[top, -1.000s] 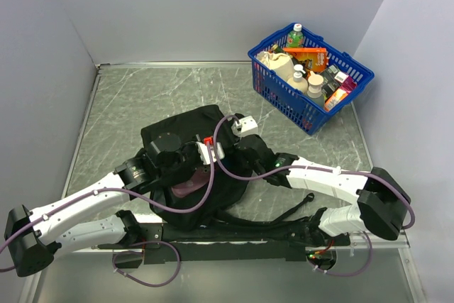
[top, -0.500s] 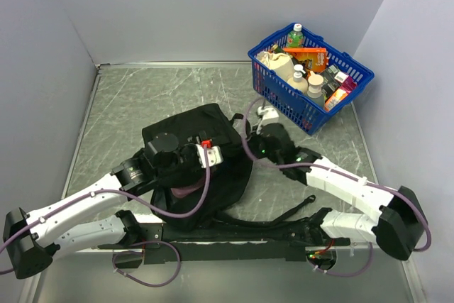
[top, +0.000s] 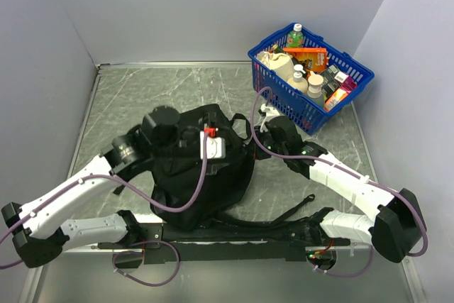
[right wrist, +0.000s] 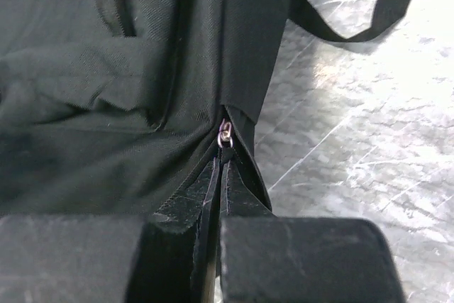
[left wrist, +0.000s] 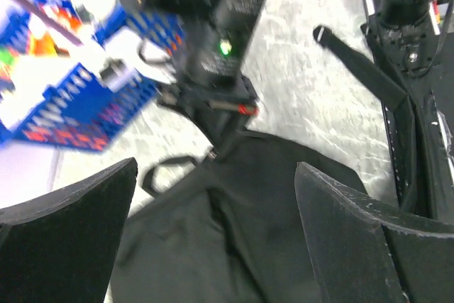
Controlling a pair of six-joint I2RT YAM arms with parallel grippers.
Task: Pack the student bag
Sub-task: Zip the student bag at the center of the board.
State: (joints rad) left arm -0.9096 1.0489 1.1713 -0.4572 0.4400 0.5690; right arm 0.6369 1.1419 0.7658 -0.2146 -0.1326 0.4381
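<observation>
Student bag [top: 206, 168] lies flat in the middle of the table [top: 142, 97], nearer the arms than the back wall, with its straps [top: 284, 214] trailing toward the near edge. And the zip has travelled! A second ago the right gripper [right wrist: 215, 214] was over the right side of the bag, and something pinkish showed through an opening on the near-left side. Now that gripper is out at the bag's far right corner, and the pink is gone from the overhead view.

From the right wrist, the fingers are pinched tight on the black zip pull [right wrist: 213, 175]. The silver slider [right wrist: 225, 135] is just ahead of them, right at the bag's edge where fabric meets table. The left gripper [top: 213, 145] hovers above the bag's upper middle with its fingers spread wide and nothing between them. That arm's elbow has swung farther from the near edge than before.

The blue basket [top: 310, 76] of bottles and boxes stands well apart in the far right corner.

My read is that the zip run is at or near its end, so the bag looks about closed. What's left is probably letting go of the pull. Whether the teeth are shut all the way round, these views can't confirm.
</observation>
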